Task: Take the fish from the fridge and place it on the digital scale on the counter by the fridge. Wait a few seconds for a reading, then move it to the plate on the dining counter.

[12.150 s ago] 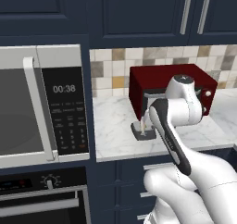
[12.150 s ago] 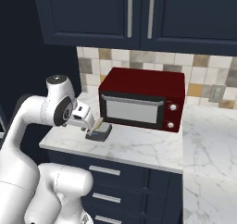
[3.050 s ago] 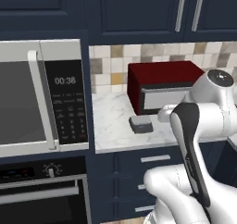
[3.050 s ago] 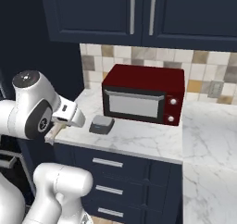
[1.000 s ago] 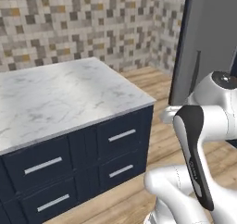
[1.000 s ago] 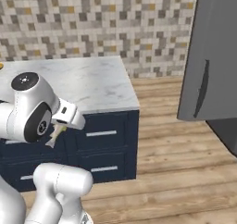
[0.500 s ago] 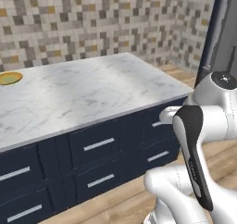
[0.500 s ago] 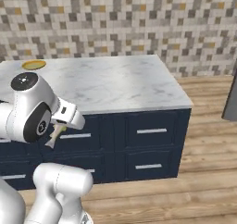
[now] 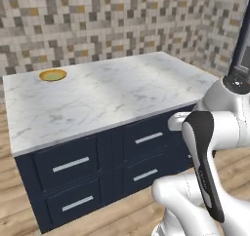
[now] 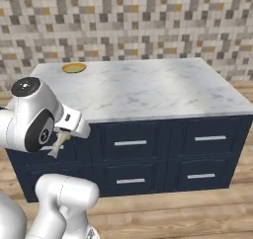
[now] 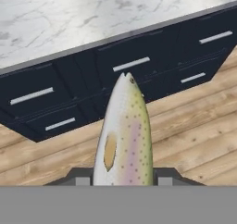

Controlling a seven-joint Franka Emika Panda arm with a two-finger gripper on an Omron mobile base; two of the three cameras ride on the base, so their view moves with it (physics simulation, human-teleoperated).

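Now fish [image 11: 124, 135] clamped betw. fingers [image 11: 82, 178], sticking out past tips, above floor.

We face the dining counter, fish held before it.
On the white marble dining counter [image 9: 112, 96] the round yellow-rimmed plate [image 9: 52, 75] lies at the far left corner; the pale elongated fish [image 11: 124, 140] sits between our gripper [image 10: 63, 132] fingers, before the drawers.

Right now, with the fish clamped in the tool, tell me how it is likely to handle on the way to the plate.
The fish sticks straight out from the tool without drooping, so probably stiff. Its smooth, tapered body may slip. Small and slim beside the arm, likely light. The plate lies flat, so it should rest without rolling.
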